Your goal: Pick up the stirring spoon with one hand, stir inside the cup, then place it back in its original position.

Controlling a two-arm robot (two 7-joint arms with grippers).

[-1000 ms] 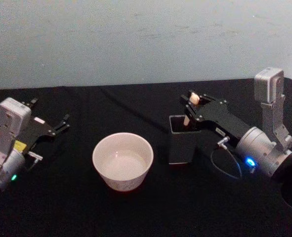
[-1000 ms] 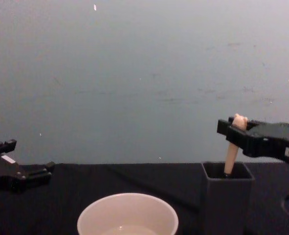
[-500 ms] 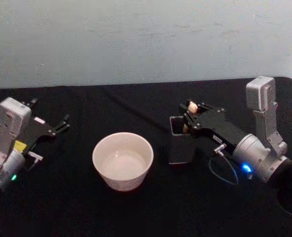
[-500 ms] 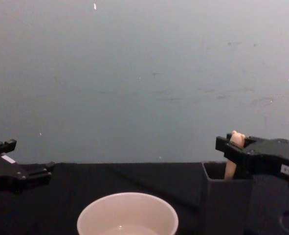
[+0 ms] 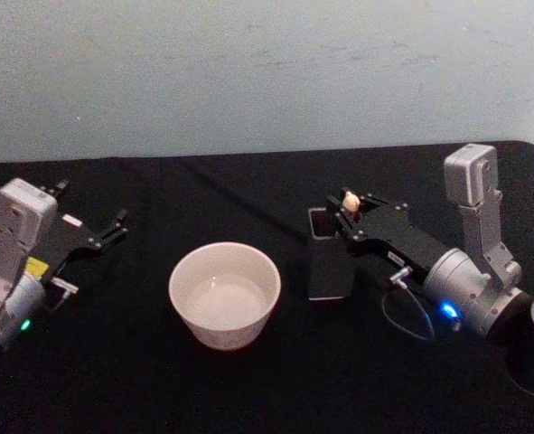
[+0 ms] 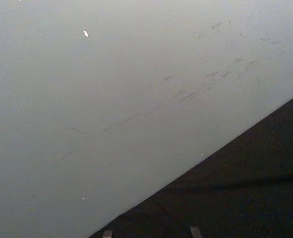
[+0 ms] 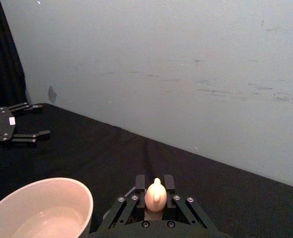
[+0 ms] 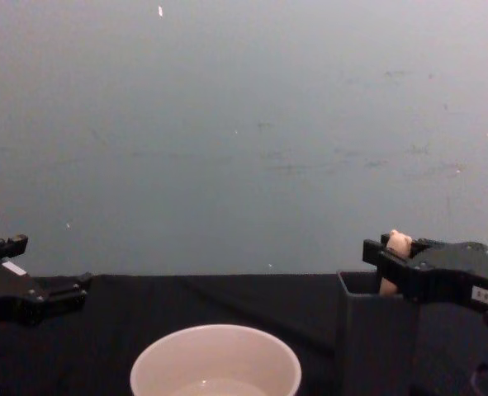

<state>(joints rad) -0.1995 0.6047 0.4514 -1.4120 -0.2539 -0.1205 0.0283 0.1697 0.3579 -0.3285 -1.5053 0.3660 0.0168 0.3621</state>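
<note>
R gripper (image 5: 348,212) is over the far rim of the dark grey square holder (image 5: 328,271), fingers closed tight on the stirring spoon (image 5: 348,201) just under its animal-head knob; in the R wrist view the knob (image 7: 155,193) pokes up between the two black fingers (image 7: 139,184), pinched both sides. Spoon is upright w/ only the knob and a short bit of beige handle above the holder rim in the chest view (image 8: 395,247); rest is down inside the holder, neck and bowl hidden. Holder stands on the black table (image 5: 203,389), just right of the cup (image 5: 224,294), not touching it. Cup is upright near table centre, w/ what looks like clear liquid at the bottom, can't tell for sure. L gripper (image 5: 113,226) is at the table's left side, well apart from the cup, fingers spread open, holding nothing; R wrist view shows it far off w/ a clear gap between its fingers (image 7: 25,134).
</note>
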